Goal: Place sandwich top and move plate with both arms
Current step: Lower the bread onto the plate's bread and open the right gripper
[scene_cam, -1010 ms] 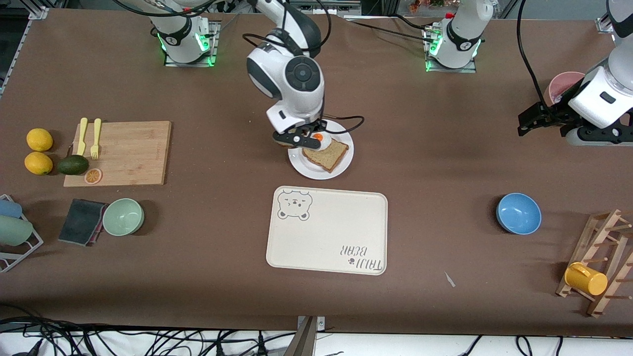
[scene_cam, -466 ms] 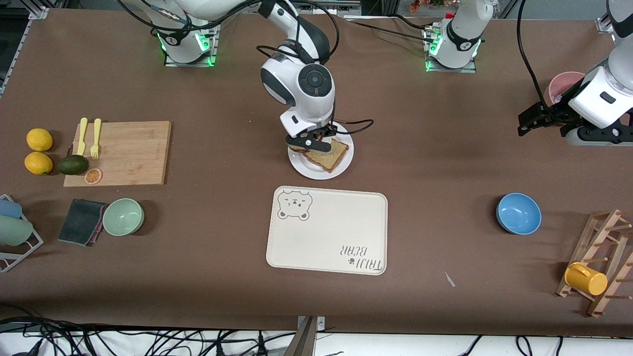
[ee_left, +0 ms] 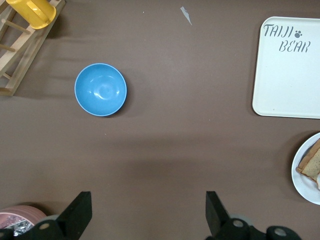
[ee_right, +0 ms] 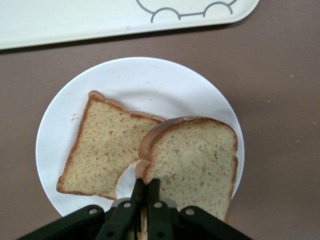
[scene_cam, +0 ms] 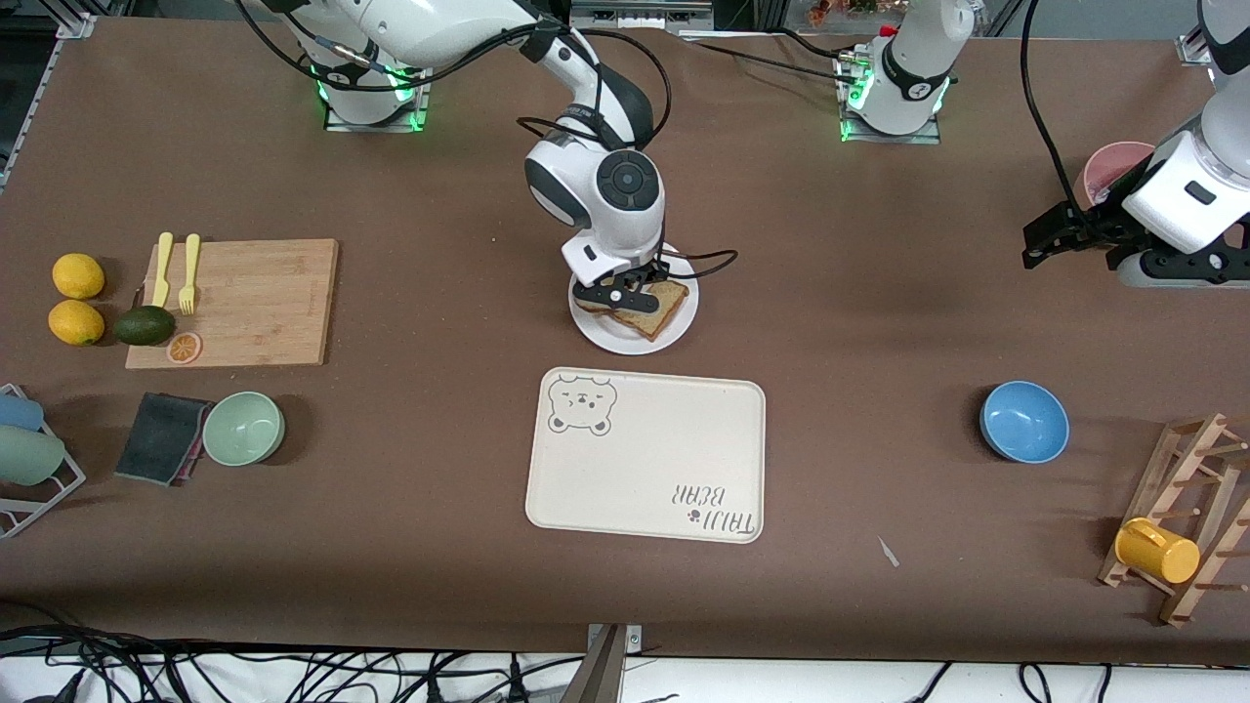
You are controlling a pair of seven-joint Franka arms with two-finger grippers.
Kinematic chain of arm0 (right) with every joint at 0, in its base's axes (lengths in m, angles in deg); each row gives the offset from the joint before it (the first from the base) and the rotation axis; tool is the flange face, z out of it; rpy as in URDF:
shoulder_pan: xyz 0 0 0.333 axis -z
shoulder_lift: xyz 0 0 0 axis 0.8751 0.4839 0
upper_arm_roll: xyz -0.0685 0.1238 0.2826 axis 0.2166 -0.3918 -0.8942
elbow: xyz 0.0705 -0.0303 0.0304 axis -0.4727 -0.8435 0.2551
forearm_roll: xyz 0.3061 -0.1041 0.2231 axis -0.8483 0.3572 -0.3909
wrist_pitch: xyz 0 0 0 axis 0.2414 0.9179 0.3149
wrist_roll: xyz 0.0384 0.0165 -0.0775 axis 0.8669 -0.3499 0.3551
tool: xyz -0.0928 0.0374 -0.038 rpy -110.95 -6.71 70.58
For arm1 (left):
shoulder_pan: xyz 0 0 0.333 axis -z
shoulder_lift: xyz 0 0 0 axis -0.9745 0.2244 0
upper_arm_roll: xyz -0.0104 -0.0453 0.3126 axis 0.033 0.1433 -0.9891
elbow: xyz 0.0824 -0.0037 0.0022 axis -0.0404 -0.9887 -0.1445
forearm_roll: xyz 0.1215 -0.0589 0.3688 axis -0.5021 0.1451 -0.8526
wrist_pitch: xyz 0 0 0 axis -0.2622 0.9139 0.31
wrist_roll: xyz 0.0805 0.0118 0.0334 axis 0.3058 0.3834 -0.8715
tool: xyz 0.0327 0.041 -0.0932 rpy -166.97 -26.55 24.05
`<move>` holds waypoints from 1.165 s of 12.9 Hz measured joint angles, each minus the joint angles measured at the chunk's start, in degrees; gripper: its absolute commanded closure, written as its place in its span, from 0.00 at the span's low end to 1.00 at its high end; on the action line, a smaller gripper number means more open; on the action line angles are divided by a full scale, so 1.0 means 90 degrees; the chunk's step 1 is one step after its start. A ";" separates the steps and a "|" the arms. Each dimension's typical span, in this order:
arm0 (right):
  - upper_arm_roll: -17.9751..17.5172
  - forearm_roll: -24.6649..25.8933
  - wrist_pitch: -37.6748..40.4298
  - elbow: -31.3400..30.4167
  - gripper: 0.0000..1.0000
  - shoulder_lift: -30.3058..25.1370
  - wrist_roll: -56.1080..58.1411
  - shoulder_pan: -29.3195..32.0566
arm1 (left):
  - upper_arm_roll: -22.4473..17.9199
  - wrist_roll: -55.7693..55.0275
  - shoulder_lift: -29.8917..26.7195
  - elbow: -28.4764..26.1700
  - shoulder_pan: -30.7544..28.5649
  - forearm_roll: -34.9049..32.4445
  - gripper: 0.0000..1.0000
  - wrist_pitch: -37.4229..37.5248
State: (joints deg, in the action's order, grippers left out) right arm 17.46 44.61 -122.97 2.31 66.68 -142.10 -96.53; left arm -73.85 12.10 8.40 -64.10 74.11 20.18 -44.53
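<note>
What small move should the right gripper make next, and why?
Probably a short shift sideways, then down. The right gripper is shut on the sandwich top, which hangs over the plate but covers only part of the bread slice lying there. The left gripper waits, open.

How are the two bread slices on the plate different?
The sandwich top is pinched in the right gripper, while the bottom slice lies free and flat on the plate. The sandwich top overlaps the bottom slice's edge, riding above it. Both are tan wholemeal with brown crust. The left gripper waits open.
</note>
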 measured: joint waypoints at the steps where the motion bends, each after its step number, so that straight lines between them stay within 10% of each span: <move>1: 0.0000 0.0000 -0.0058 0.0002 0.84 0.0009 0.0000 -0.0016 | 0.0000 0.0000 0.0000 0.0000 0.0000 0.0000 0.00 0.0000; 5: 0.0000 0.0000 -0.0193 0.0018 0.46 0.0010 -0.0087 -0.0025 | 0.0000 0.0000 0.0000 0.0000 0.0000 0.0000 0.00 0.0000; 15: 0.0098 -0.0088 0.1666 0.1392 0.22 -0.0060 0.0964 0.0698 | 0.0000 0.0000 0.0000 0.0000 -0.0001 0.0000 0.00 0.0000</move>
State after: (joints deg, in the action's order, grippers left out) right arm 18.34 43.82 -107.97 14.84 66.14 -133.43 -90.25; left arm -73.85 12.10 8.40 -64.10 74.10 20.18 -44.53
